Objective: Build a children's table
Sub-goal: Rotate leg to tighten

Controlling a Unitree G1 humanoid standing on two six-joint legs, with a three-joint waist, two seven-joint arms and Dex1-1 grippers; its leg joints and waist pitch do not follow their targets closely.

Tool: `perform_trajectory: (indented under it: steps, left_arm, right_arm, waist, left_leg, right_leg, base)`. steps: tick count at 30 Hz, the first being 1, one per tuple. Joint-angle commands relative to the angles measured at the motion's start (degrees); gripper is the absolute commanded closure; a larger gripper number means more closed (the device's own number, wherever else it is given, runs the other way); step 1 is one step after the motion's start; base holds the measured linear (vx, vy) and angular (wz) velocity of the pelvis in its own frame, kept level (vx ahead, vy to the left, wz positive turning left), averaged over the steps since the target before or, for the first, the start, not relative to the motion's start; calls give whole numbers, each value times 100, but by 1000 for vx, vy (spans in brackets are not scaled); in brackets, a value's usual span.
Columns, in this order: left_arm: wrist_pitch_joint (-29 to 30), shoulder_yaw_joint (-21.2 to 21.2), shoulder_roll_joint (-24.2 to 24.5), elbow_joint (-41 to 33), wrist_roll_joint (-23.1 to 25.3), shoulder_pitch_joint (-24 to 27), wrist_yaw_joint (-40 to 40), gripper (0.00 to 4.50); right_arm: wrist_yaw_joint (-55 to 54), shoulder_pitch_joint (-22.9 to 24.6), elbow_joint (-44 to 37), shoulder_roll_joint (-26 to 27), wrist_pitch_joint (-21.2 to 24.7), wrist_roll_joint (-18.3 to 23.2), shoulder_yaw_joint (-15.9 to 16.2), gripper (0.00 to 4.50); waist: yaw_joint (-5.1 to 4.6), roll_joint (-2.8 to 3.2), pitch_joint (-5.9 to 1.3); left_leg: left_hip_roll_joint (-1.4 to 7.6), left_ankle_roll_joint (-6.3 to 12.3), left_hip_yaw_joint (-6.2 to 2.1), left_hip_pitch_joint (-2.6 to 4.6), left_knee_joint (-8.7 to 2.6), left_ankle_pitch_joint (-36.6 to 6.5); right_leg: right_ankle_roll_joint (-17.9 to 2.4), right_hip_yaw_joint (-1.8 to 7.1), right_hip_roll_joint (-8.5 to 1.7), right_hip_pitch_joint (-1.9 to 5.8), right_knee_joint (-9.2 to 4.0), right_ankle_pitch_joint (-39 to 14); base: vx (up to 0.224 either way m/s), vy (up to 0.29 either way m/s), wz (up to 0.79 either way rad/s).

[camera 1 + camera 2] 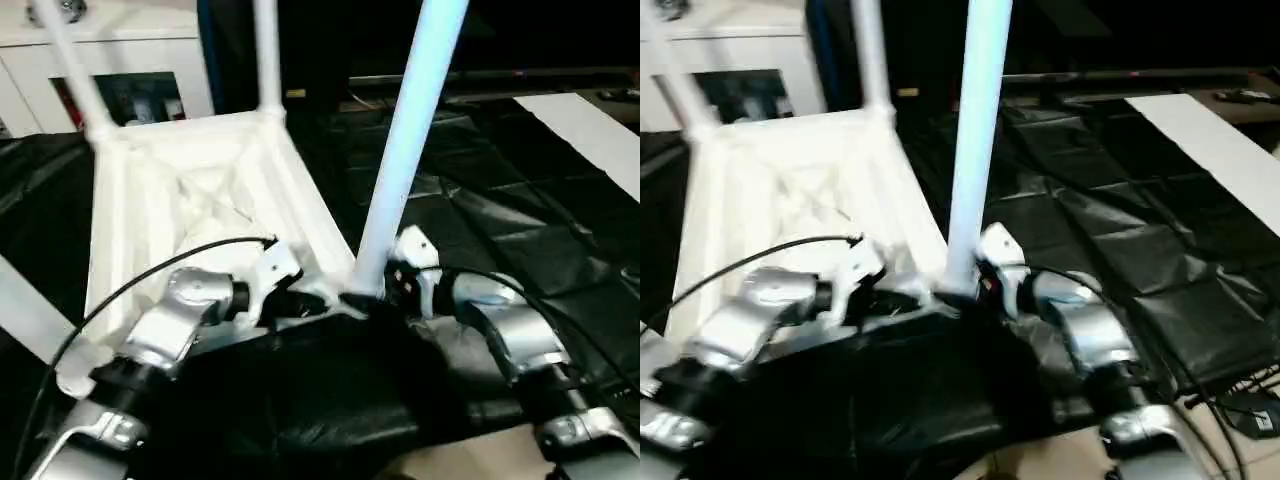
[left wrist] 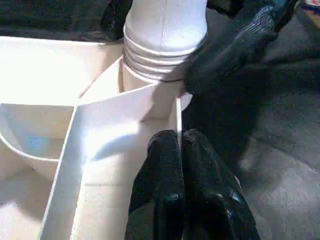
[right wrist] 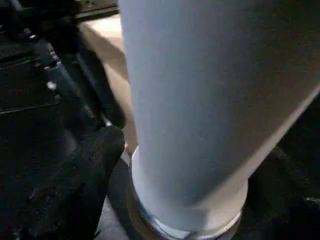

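We see the white plastic rectangular tabletop (image 1: 200, 215) lying upside down, ribbed underside facing up, on the crinkled black sheet (image 1: 500, 240) that covers the floor. Two long white tapered tube legs stand upright in its far corner sockets: one far-left leg (image 1: 70, 70) and one far-right leg (image 1: 266, 55). A third white tube leg (image 1: 405, 150) rises from the near-right corner socket (image 2: 150, 75), its ringed base sitting at the mouth of that socket.

Our left gripper (image 2: 180, 150) is closed on a thin white rib wall (image 2: 125, 145) of the tabletop just beside that socket, its two black fingers (image 2: 160, 170) pressed together on either side of the wall's edge. Our right gripper (image 1: 385, 290) sits at the foot of the third leg; one black finger (image 3: 85, 175) lies against the leg's base, and the gripper is not yet clamped around it. A black cable (image 1: 140, 280) arcs over our silver left forearm (image 1: 170, 330).

Beyond the tabletop stands a white cabinet with glass doors (image 1: 130, 70), and a white flat panel (image 1: 590, 130) lies on the black sheet to the far right.
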Motion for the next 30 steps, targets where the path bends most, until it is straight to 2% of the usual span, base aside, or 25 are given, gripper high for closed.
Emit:
perform_trajectory:
  steps: [1, 4, 5, 8, 10, 14, 18, 21, 23, 26, 28, 29, 30]
  left_arm:
    - [-97, -208, -35, -257, -178, 30, -304, 450]
    - [-49, -208, 41, -326, -194, 72, -418, 450]
    - [-5, -207, 92, -364, -226, 86, -492, 450]
    - [44, -214, 169, -428, -266, 124, -622, 450]
    - [53, -211, 194, -450, -271, 146, -666, 450]
    - [74, -206, 220, -470, -265, 166, -688, 450]
    - [62, -165, 130, -381, -179, 125, -430, 450]
    - [62, -124, -30, -237, -67, 31, -81, 450]
    - [109, -95, -166, -147, 0, -40, 180, 450]
    - [377, 10, -591, 74, 138, -257, 934, 450]
    - [457, 53, -774, 157, 186, -343, 1235, 450]
    - [469, 57, -807, 171, 198, -358, 1290, 450]
    - [547, 77, -1008, 293, 301, -452, 1661, 450]
  right_arm:
    - [245, 61, -206, -54, 47, 29, 202, 68]
    - [371, 84, -266, -116, 64, 30, 258, 68]
    - [414, 81, -285, -133, 59, 49, 253, 95]
    - [460, 80, -325, -128, 119, 118, 224, 102]
    - [480, 82, -323, -124, 108, 113, 226, 137]
    - [505, 95, -309, -113, 111, 126, 235, 162]
    - [485, 191, -384, -41, 191, 160, 274, 176]
    - [182, 227, -302, 124, 192, 103, 230, 178]
    - [-219, 201, -136, 304, 165, 18, 150, 178]
    - [-1590, 3, 502, 848, 230, -192, -170, 178]
    - [-2051, -81, 704, 1085, 297, -138, -364, 178]
    - [-2129, -96, 738, 1130, 315, -121, -403, 178]
    - [-2385, -124, 810, 1335, 331, -160, -413, 178]
  waist:
    - [-2, 4, -332]
    - [-6, 4, -336]
    - [-6, 10, -333]
    - [-6, 9, -343]
    - [-3, 17, -347]
    - [-3, 8, -348]
    - [-2, -12, -349]
    - [11, -2, -341]
    - [9, -11, -320]
    - [-61, -15, -287]
    - [-114, -21, -290]
    - [-125, -18, -294]
    - [-167, -12, -305]
  left_leg:
    - [548, 222, -249, 168, -515, -1071]
    - [547, 188, -252, 166, -518, -1069]
    - [545, 185, -251, 167, -519, -1046]
    - [543, 213, -250, 160, -512, -965]
    - [545, 227, -248, 167, -508, -900]
    - [537, 234, -241, 168, -499, -893]
    - [539, 247, -239, 170, -495, -862]
    - [541, 258, -232, 171, -492, -846]
    - [539, 148, -246, 178, -519, -1087]
    - [525, -218, -284, 203, -547, -1673]
    - [518, -312, -318, 176, -555, -1837]
    - [522, -338, -327, 179, -554, -1869]
    - [518, -319, -331, 154, -561, -1852]
  right_leg:
    - [-1601, 281, -417, 175, -361, -696]
    - [-1575, 283, -415, 178, -352, -695]
    - [-1582, 283, -411, 172, -354, -659]
    - [-1614, 282, -415, 184, -335, -533]
    - [-1635, 277, -407, 182, -323, -443]
    - [-1648, 278, -408, 186, -325, -440]
    - [-1637, 280, -410, 188, -325, -452]
    - [-1638, 287, -414, 174, -334, -458]
    - [-1577, 282, -411, 171, -371, -837]
    - [-1366, 291, -431, 110, -462, -1808]
    - [-1192, 289, -441, 112, -489, -2167]
    - [-1164, 289, -445, 101, -490, -2197]
    - [-1132, 291, -432, 112, -497, -2046]
  base:
    - [0, 0, 0]
    - [0, 0, 0]
    - [0, 0, 0]
    - [0, 0, 0]
    - [0, 0, 0]
    - [0, 0, 0]
    - [0, 0, 0]
    - [0, 0, 0]
    - [0, 0, 0]
    - [0, 0, 0]
    - [0, 0, 0]
    - [0, 0, 0]
    - [0, 0, 0]
